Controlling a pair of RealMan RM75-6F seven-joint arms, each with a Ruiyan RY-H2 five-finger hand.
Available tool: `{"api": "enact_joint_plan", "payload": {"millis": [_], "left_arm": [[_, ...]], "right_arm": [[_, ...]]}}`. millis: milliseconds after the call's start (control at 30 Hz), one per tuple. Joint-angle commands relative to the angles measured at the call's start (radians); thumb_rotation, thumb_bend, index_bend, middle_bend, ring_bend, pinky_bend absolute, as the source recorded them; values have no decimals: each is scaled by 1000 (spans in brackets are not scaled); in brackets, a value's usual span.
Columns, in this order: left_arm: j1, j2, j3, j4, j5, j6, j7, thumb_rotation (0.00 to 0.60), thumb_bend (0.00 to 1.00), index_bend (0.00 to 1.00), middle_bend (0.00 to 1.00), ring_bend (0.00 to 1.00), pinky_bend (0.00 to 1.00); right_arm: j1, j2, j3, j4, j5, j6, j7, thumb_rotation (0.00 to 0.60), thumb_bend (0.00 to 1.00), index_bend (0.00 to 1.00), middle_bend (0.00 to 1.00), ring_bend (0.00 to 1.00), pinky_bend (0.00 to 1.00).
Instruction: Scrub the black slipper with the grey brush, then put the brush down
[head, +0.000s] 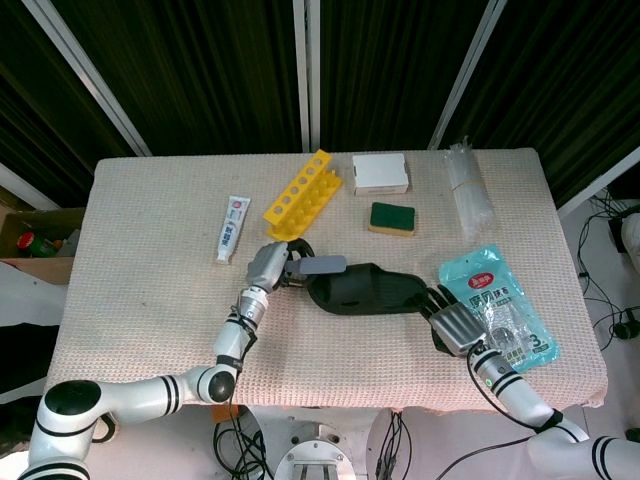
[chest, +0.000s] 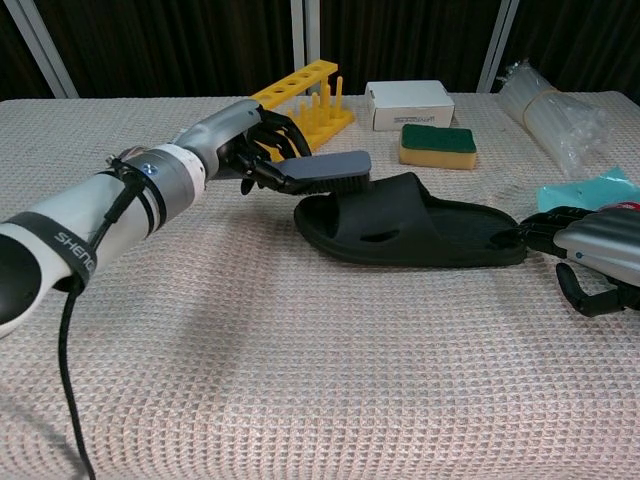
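Black moulded foam makes up the open-toed slipper (chest: 410, 232), which lies flat across the middle of the cream waffle-weave bench (chest: 300, 380) with its strap end toward the robot's left. Over that end the left hand (chest: 262, 150) grips the flat grey plastic brush (chest: 328, 167) by its handle, fingers wrapped around it, the brush head level with bristles down and reaching out above the strap. From the chest view the bristles seem to sit just clear of the foam, though the angle makes contact hard to judge. To scrub well, the brush should come down until the bristles bear evenly on the strap, then run in short strokes along the slipper's length, keeping the head flat instead of digging in with one edge. The left forearm comes in low from the near left corner, wrist roughly straight. At the heel end, the right hand (head: 456, 326) rests on the bench with its fingertips at the slipper's heel, apparently steadying it; whether it truly clasps the foam I cannot tell.
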Motion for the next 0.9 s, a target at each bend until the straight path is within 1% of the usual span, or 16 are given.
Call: {"api": "enact_joint_plan", "payload": {"millis": [33,200,267,433,500,567,633,733,833,900], "left_arm": [[10,-15,-33,-5,-28,28,11,600,467,780,813,693,732],[28,27,-25,-59,-10,6,-7,600,468,781,816,693,732],[50,66,-7,-101,31,6,-34,600,469,781,817,693,732],[142,196,68,-214,193,59,-142,600,467,781,816,693,730],[172,246,97,-241,245,75,-179,600,467,781,816,693,730],[199,305,135,-258,305,81,-219,600,467,781,816,693,730],[220,356,173,-255,360,84,-253,600,466,781,815,693,730],[241,403,231,-210,438,93,-283,600,466,781,814,692,729],[257,417,279,-152,483,96,-310,600,466,781,813,691,726],[265,413,299,-120,497,93,-332,600,467,781,812,690,725]], "right_arm": [[-1,0,-1,1,-2,1,3,476,922,58,126,0,0],[-3,-3,-2,3,-5,5,7,475,923,57,126,0,0],[-4,-1,-1,1,-8,10,8,474,923,57,126,0,0],[-11,14,2,-17,-29,41,15,474,915,57,122,0,0],[-16,21,2,-25,-41,60,18,475,908,57,114,0,0],[-24,30,4,-35,-57,88,23,475,904,31,70,0,0],[-36,39,6,-43,-83,129,37,477,895,4,16,0,0],[-63,45,9,-42,-144,224,84,475,833,0,0,0,0],[-92,49,13,-27,-206,327,150,474,792,0,0,0,0],[-110,50,17,-17,-236,387,193,472,784,0,0,0,0]]}}
